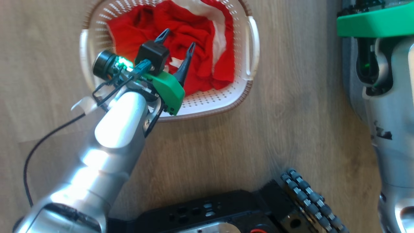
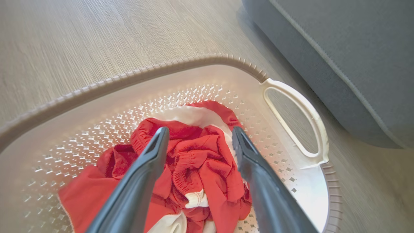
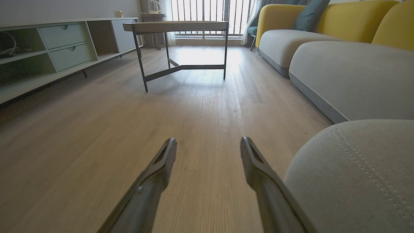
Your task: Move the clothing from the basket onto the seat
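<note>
clothing (image 2: 207,168) lies beneath the wide left end effector (image 2: 199,129), seat (image 3: 355,181) beside the wide right end effector (image 3: 207,139).

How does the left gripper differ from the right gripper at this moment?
The left gripper hangs over the clothing in the basket; the right gripper hangs over the floor beside the seat. The left gripper tilts downward; the right gripper lies nearly level. Both are open and empty.

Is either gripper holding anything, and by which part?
Nothing is held: the left gripper is open over the clothing in the basket, the right gripper open over the floor.
</note>
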